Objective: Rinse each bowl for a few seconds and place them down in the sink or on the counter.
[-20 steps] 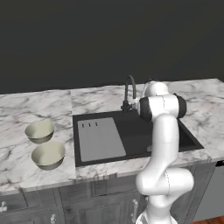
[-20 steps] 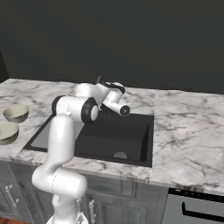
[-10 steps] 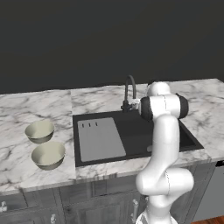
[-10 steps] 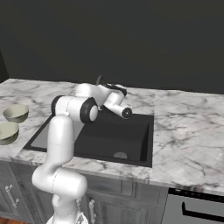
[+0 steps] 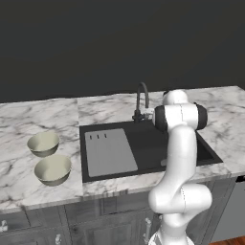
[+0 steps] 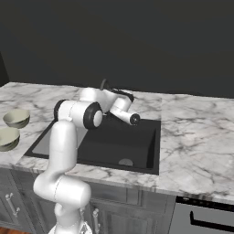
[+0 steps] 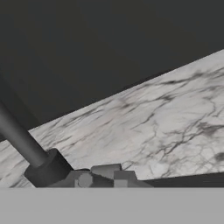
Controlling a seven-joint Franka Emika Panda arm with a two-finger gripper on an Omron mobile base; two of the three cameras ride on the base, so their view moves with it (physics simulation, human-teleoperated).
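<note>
Dark faucet (image 5: 141, 101) beside arm; bowls (image 5: 48, 156) on counter (image 5: 28, 119).

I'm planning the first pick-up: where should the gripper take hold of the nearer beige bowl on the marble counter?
Grip the rim of the nearer pale beige round bowl, coming straight down from above. It sits upright and open on the white marble counter, so one finger can go inside the thin wall and one outside.

no readable text, labels, brands or numbers anywhere
</note>
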